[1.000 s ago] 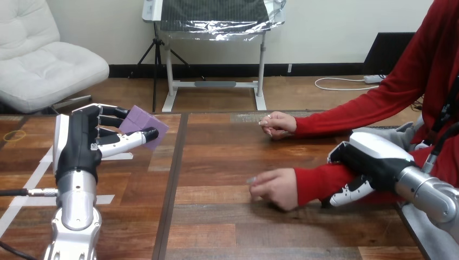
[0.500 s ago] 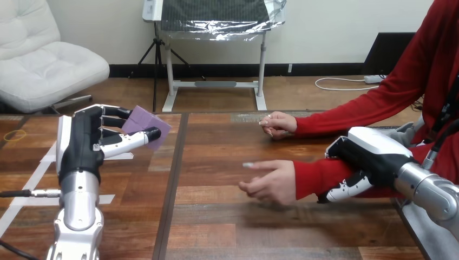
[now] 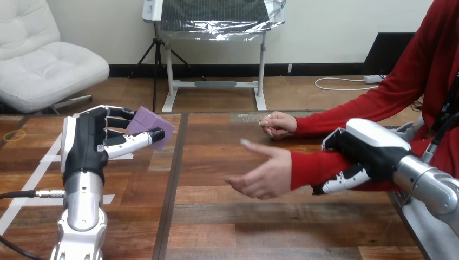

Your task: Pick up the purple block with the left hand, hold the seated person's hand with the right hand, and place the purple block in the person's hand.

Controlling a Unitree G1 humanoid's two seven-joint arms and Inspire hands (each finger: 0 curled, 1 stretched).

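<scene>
Two grips hold: left hand (image 3: 89, 143) pinches the block (image 3: 153, 125), right hand (image 3: 368, 151) curls round the person's forearm (image 3: 311, 168). The person's hand (image 3: 265, 173) has lifted, opening; delivery can follow.

The bench (image 3: 216, 216) was brown plank wood, its grain plain and its top faintly shiny, with strips of matt white tape (image 3: 21, 203) at the lower left. The left hand (image 3: 89, 143) wore glossy black and white plastic shells above a smooth silver metal forearm (image 3: 84, 200). The right hand (image 3: 362, 151) at the right had the same finish. The purple block (image 3: 149, 120) looked matt. The person's red sleeve (image 3: 319, 168) was matt cloth.
</scene>
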